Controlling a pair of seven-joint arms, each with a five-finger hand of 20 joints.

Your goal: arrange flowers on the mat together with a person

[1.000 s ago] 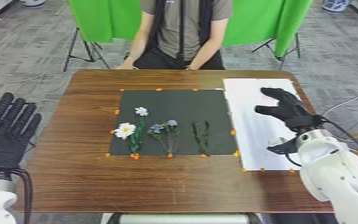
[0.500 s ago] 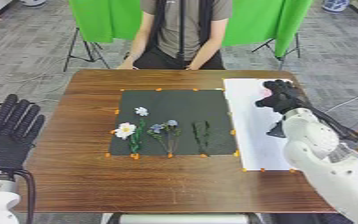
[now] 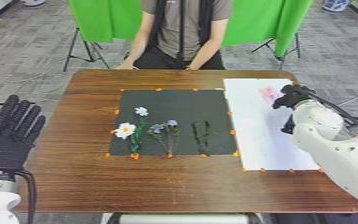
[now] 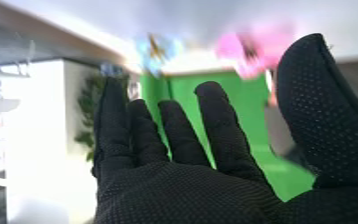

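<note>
Dark square mat (image 3: pixel 177 106) lies flat; on it, L to R, side by side: white-petaled flowers (image 3: pixel 125 131) w/ green stems, small blue-purple flowers (image 3: pixel 172 123) on thin stems, dark green leafy sprigs (image 3: pixel 206 131). Pink flower (image 3: pixel 268 92), blurry, at far end of long white sheet (image 3: pixel 254 135).

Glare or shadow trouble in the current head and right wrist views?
Head view: lighting fairly even; white mat bright, dark mat without obvious glare, faint pale streaks on the table, possibly reflections. Right wrist view: strong contrast, with a blown-out white patch beside the dark right hand.
</note>
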